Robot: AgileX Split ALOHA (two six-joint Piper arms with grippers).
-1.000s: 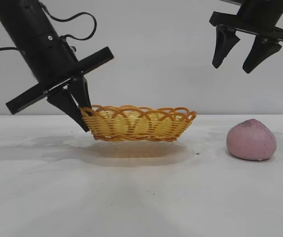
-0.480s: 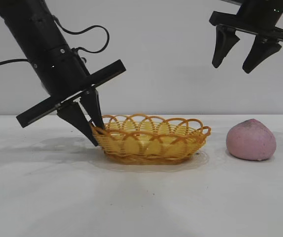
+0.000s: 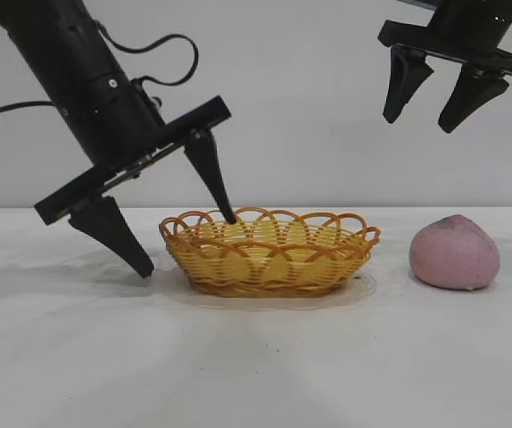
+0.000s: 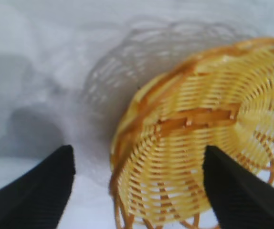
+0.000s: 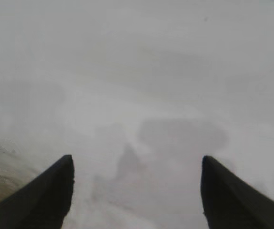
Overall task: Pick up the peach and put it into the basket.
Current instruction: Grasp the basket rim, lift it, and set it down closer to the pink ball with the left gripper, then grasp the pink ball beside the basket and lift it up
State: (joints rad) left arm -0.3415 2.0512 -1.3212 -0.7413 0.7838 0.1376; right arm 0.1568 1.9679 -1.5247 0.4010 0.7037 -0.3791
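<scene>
- L gripper (image 3: 174, 239) stood spread wide, holding nothing; one finger inside the basket (image 3: 269, 252) rim, the other outside on the table (image 3: 256, 357).
- R gripper (image 3: 431, 91) hung wide open, empty, peach (image 3: 455, 252) below it on the table, just beside the basket.
- Peach prob. light, matte, maybe soft: grip across its widest part, gently.

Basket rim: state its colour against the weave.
The rim is orange-brown; the basket weave is yellow. Clearest in the exterior view.
</scene>
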